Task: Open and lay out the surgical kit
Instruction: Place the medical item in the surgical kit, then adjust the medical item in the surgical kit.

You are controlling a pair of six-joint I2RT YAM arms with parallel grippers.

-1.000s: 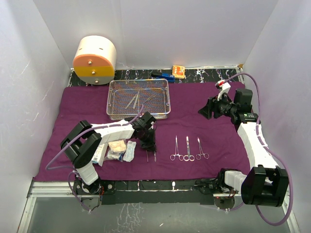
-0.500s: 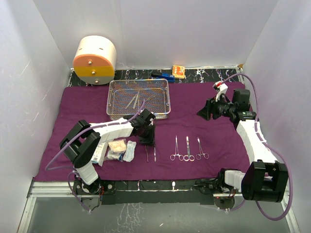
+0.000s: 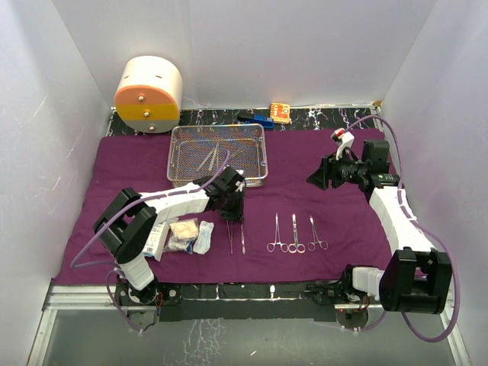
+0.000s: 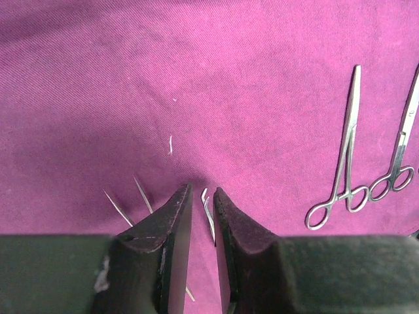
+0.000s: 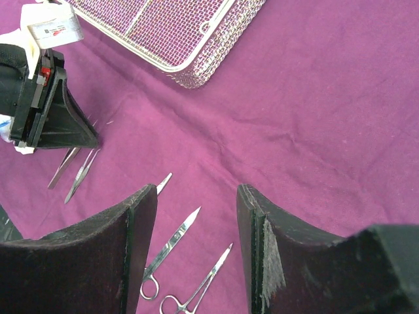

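Observation:
The purple cloth (image 3: 305, 156) lies spread flat. On it at the back stands the wire-mesh tray (image 3: 173, 156) with a few thin steel instruments (image 3: 213, 158) inside. Two forceps (image 3: 294, 235) with scissors between them lie in a row near the front, and two tweezers (image 3: 235, 239) lie left of them. Gauze and packets (image 3: 185, 235) sit further left. My left gripper (image 3: 233, 207) hovers just behind the tweezers, jaws a narrow slit apart and empty; one tweezer tip (image 4: 208, 210) shows on the cloth through the gap. My right gripper (image 3: 316, 177) hangs open and empty over the cloth right of the tray, with forceps tips (image 5: 177, 239) below.
A cream-and-orange drum (image 3: 149, 95) stands at the back left corner. Small orange (image 3: 280, 112) and blue (image 3: 255, 118) items lie on the black marbled strip behind the cloth. White walls close in on the left, right and back.
My left gripper has drawn back from the front toward the tray, uncovering the two tweezers lying on the cloth. The right gripper has drifted slightly left.

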